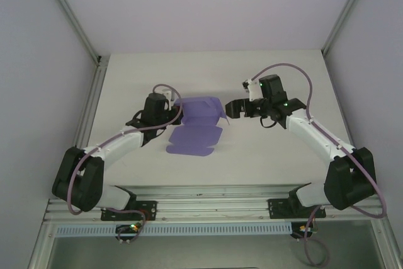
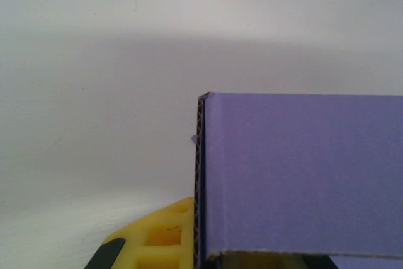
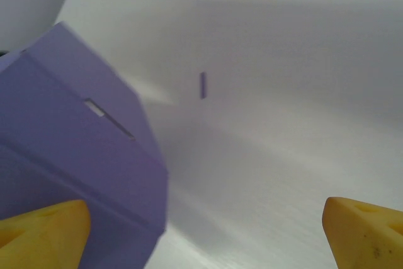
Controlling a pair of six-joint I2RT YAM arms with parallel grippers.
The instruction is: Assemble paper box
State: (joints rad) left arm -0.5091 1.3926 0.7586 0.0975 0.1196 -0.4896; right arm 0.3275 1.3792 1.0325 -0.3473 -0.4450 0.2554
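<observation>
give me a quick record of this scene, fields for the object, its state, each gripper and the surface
object: purple paper box
state: partly folded, one part raised, one flap hanging open
left gripper: shut on the card edge of the paper box
right gripper: open, beside the opposite side of the paper box, contact unclear
surface: white table

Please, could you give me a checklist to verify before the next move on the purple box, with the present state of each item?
1. Left gripper shut on the paper box: ok.
2. Right gripper open, fingers wide apart: ok.
3. Right gripper clear of the paper box: cannot tell; one finger sits right by it.
4. The paper box fully folded: not ok; a flap hangs open.
</observation>
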